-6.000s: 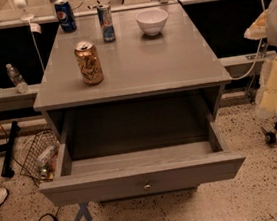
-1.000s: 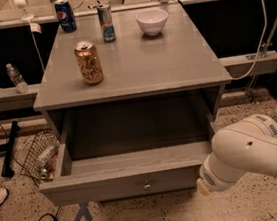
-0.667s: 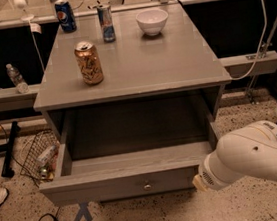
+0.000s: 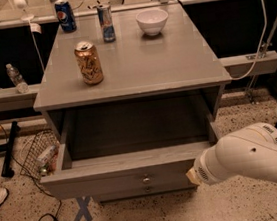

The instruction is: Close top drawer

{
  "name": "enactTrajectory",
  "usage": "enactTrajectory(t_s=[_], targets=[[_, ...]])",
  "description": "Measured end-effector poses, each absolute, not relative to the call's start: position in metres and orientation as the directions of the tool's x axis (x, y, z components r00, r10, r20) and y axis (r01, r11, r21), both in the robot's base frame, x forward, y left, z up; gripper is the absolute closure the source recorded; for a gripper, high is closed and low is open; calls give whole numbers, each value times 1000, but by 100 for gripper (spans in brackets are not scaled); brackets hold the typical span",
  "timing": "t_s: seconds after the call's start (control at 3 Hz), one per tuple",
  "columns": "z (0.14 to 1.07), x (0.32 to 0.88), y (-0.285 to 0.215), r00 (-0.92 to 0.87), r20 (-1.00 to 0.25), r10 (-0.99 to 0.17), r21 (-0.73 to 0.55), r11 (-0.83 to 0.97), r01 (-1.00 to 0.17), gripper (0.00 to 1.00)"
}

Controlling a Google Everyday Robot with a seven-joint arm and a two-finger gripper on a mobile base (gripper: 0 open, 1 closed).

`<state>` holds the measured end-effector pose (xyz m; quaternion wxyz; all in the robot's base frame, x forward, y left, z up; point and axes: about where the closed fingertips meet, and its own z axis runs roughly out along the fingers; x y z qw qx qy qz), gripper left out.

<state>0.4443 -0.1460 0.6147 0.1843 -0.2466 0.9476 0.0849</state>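
Pulled well out at 6 o'clock under the table (image 4: 173,68): the top drawer (image 4: 111,172), knob (image 4: 146,179) centred on its front. At 4 o'clock, by that front's right end, the claw (image 4: 193,176) on a white arm (image 4: 258,161); cannot tell whether wide or narrow.

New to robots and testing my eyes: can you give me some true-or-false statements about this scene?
1. The top drawer is shut. False: it is pulled out.
2. A white bowl stands on the cabinet top. True.
3. The gold can lies on its side. False: it stands upright.
4. A blue can stands at the back left. True.
5. The gripper hangs over the bowl. False: it is at the end of the white arm, low right by the drawer front.
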Motion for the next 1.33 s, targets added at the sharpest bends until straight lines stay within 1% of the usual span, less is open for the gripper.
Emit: enactTrajectory(t_s=[0.33, 1.0, 1.33], targets=[[619, 467, -146, -800, -420, -428, 74, 862, -501, 100], [629, 530, -136, -744, -516, -424, 81, 840, -536, 100], [631, 546, -134, -723, -549, -419, 83, 833, -547, 100]])
